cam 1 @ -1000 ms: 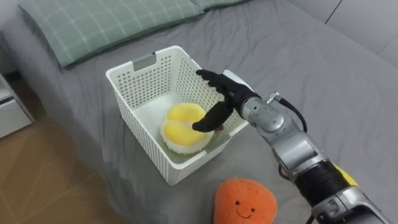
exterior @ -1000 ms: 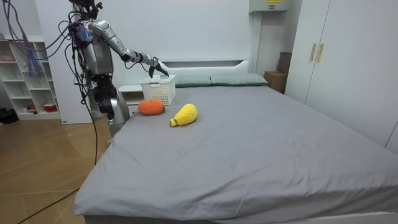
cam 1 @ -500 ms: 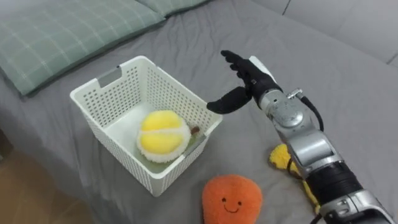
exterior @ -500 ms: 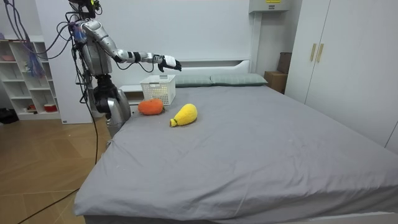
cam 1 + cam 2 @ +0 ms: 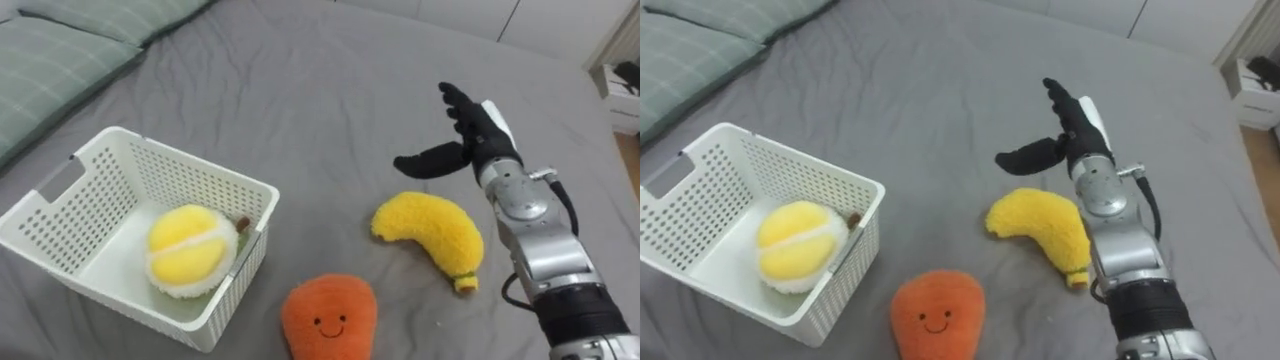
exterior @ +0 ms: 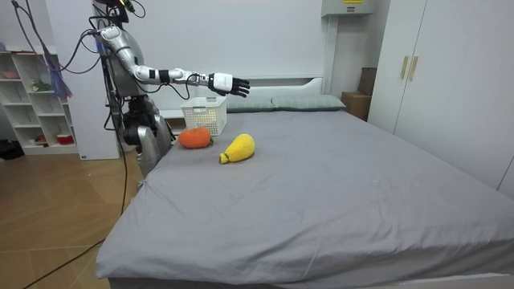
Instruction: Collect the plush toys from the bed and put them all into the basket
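Note:
A white slatted basket [image 5: 110,160] [image 5: 760,165] [image 6: 204,113] stands on the grey bed at the left, with a round yellow plush toy [image 5: 191,250] [image 5: 798,244] inside. A yellow banana plush [image 5: 432,231] [image 5: 1043,225] [image 6: 238,148] lies to its right. An orange plush with a smiling face [image 5: 329,319] [image 5: 935,315] [image 6: 194,138] sits at the bed's near edge. My right hand [image 5: 473,138] [image 5: 1066,136] [image 6: 226,83] hovers open above and just beyond the banana, fingers straight, thumb spread, holding nothing.
Green checked pillows [image 5: 55,55] [image 6: 297,102] lie at the head of the bed, beyond the basket. I stand at the bed's corner by white shelves [image 6: 36,100]. A wide stretch of grey sheet [image 6: 337,185] runs toward the wardrobe [image 6: 438,72].
My right hand has drawn out of the basket and swung right, ending over the banana plush. The head view has panned right along with it.

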Robot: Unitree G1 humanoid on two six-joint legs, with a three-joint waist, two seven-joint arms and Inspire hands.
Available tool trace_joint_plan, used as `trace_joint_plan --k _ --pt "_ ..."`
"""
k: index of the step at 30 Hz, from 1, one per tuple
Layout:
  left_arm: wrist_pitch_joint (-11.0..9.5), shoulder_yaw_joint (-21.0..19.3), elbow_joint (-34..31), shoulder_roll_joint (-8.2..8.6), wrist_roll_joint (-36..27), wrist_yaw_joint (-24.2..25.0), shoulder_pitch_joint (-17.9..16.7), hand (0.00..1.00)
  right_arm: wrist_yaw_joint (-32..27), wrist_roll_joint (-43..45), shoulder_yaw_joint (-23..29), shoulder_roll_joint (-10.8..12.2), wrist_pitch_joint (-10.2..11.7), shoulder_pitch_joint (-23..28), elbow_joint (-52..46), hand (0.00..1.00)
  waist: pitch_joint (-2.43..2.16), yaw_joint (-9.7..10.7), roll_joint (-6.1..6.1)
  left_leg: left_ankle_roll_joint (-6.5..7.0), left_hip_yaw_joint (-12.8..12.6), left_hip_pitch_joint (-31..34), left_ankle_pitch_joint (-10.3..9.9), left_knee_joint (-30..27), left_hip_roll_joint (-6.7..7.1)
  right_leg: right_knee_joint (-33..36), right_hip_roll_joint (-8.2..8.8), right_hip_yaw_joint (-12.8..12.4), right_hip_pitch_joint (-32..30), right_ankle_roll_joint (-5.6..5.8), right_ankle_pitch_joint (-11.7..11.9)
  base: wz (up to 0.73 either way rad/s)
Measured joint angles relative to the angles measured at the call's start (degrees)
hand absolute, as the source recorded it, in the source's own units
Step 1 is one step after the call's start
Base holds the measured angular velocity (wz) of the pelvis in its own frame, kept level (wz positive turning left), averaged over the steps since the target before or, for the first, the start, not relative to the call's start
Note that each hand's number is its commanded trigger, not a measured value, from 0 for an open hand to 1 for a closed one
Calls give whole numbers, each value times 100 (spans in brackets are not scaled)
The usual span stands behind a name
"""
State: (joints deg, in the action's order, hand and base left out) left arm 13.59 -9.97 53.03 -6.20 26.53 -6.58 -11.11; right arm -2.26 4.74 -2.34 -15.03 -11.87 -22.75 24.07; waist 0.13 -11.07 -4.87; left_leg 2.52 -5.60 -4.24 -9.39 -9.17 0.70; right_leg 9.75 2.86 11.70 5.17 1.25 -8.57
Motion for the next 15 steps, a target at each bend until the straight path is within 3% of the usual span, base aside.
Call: trace_joint_plan --k 5,7,15 --pt "-22 1 -11 -49 -3 0 -141 0 -85 -5 4 -129 8 377 12 0 -1 67 -13 -36 -96 -154 -65 5 -58 -2 -59 -93 86 0 0 -13" --pt "-34 7 -7 -145 -2 1 -254 0 -79 -60 4 -128 8 540 44 0 -12 119 -58 -60 -186 -149 -85 -7 -99 2 -86 -97 80 -8 5 -18" --pt "-39 137 209 -262 -14 76 -321 0 -258 -117 34 -212 77 569 1042 0 -14 205 -85 -72 -203 86 -117 -78 -129 43 -97 -81 -103 -29 17 -4"
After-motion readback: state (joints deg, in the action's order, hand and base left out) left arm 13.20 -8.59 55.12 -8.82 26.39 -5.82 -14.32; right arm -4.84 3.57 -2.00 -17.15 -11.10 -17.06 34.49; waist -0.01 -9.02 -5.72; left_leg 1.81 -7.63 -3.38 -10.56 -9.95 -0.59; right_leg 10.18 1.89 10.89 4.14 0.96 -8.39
